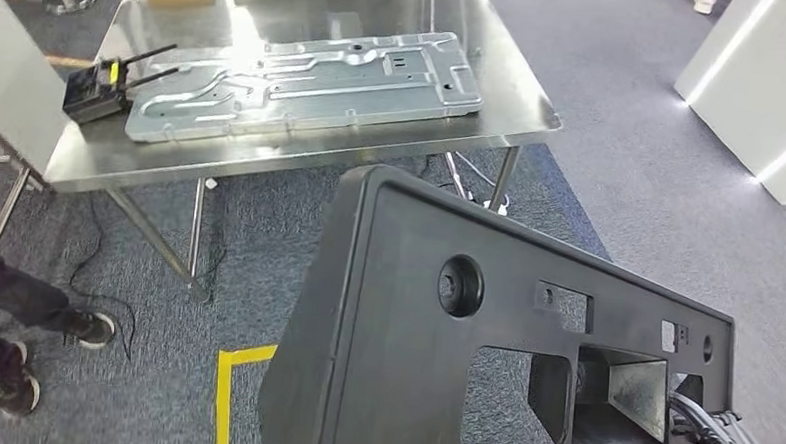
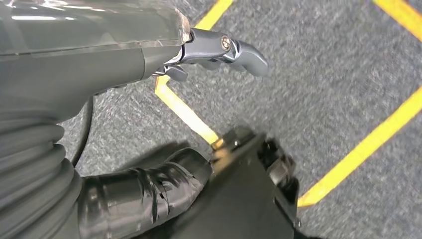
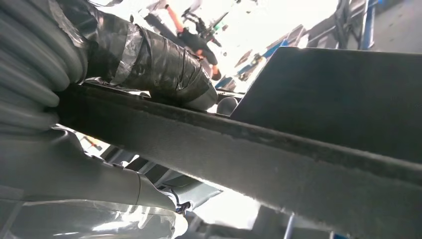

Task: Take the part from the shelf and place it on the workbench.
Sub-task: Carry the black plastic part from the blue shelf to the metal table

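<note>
I carry a large black plastic part (image 1: 413,363) with cut-outs, tilted, low in front of me. In the left wrist view my left hand (image 2: 124,64) lays its taped thumb (image 2: 149,191) against a corner of the part (image 2: 239,204), while the fingers stand clear above the carpet. My right hand (image 3: 74,169) grips the part's edge (image 3: 298,164), its taped thumb (image 3: 159,59) on one side and the grey palm cover on the other. The steel workbench (image 1: 272,159) stands ahead, beyond the part.
A big pressed metal plate (image 1: 305,83) covers much of the bench, with a black radio unit (image 1: 99,91) at its left end. A person's shoes (image 1: 23,351) stand at the left. Yellow floor tape (image 1: 226,395) marks the carpet; white units (image 1: 765,88) stand at the right.
</note>
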